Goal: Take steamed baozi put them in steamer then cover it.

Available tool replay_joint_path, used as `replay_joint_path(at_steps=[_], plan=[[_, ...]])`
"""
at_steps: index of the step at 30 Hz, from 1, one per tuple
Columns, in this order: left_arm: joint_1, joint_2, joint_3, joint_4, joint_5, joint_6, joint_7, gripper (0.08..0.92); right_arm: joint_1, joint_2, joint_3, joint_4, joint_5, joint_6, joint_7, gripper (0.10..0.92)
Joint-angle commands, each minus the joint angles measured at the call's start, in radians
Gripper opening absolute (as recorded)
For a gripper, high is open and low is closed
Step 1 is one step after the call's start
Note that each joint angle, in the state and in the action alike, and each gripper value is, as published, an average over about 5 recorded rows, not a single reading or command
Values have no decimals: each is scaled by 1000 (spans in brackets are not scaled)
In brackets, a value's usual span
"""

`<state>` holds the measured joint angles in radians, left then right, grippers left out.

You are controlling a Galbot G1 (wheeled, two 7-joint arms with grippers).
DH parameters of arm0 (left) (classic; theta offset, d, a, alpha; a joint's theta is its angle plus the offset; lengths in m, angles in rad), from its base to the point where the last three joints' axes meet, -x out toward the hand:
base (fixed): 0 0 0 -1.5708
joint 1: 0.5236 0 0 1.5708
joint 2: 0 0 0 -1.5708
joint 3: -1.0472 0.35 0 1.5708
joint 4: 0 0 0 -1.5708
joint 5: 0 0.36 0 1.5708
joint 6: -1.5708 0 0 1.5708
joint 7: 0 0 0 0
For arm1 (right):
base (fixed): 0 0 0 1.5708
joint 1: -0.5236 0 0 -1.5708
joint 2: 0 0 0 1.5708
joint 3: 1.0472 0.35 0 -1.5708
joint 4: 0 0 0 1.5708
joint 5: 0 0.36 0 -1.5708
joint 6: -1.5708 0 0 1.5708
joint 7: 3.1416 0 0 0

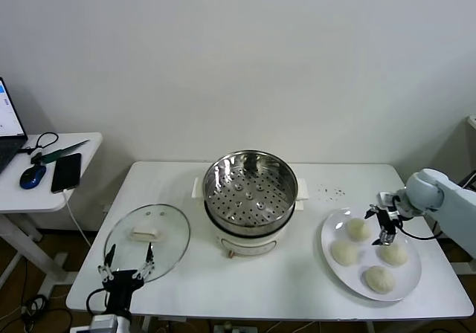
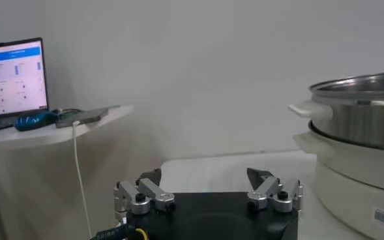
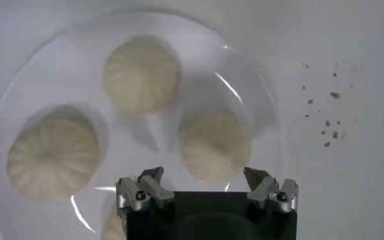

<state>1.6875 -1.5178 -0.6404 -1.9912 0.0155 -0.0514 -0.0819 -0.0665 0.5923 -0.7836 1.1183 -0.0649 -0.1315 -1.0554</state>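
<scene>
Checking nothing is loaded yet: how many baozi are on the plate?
4, all on the white plate, none in the steamer: far-left baozi, near-left baozi, far-right baozi, nearest baozi.

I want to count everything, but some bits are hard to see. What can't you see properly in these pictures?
- Right wrist view: the fourth baozi is mostly hidden behind the right gripper.
- Left wrist view: the steamer is cut off by the edge; its inside is unseen.
- Head view: the specks on the table are too small to identify.
</scene>
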Motion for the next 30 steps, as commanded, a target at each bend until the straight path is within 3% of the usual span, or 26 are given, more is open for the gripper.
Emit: replay_joint_path(at_steps=[1, 23, 30], plan=[[-7, 2, -1, 13, 6, 1, -2, 823, 70, 64, -66, -80, -5, -2, -14, 823], [-11, 3, -7, 24, 21, 3, 9, 823, 76, 128, -98, -130, -4, 10, -34, 820], [-10, 3, -8, 21, 25, 2, 12, 823, 79, 120, -107, -117, -2, 11, -39, 733]])
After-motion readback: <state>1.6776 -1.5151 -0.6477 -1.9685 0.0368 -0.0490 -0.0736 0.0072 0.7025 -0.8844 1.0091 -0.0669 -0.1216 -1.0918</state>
